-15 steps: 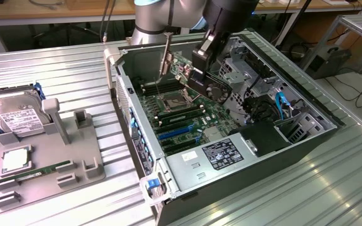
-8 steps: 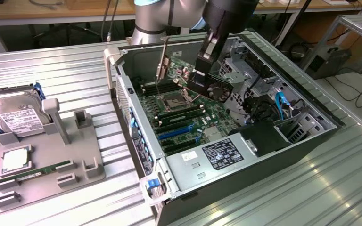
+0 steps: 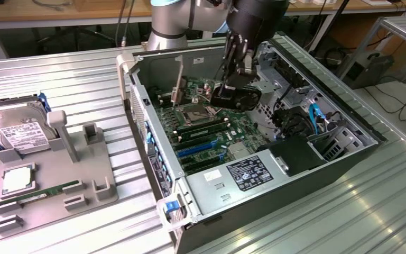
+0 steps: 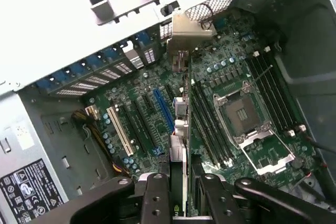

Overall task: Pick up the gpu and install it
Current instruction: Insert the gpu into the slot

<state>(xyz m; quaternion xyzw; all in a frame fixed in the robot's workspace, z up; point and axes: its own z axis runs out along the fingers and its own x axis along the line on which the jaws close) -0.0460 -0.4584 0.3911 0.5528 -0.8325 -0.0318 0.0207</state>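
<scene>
1. Thin black gpu card with silver end bracket is edge-on in the wrist view, so its faces are hidden.
2. Black two-finger gripper is clamped on it, above the green motherboard.
3. The bracket is near the grey tower case's slotted rear wall; I can't tell if they touch.

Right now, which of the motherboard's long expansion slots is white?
The long white plastic slot: its neighbours are black or blue, and it lies farthest of them from the thin black card clamped in the tool.
</scene>
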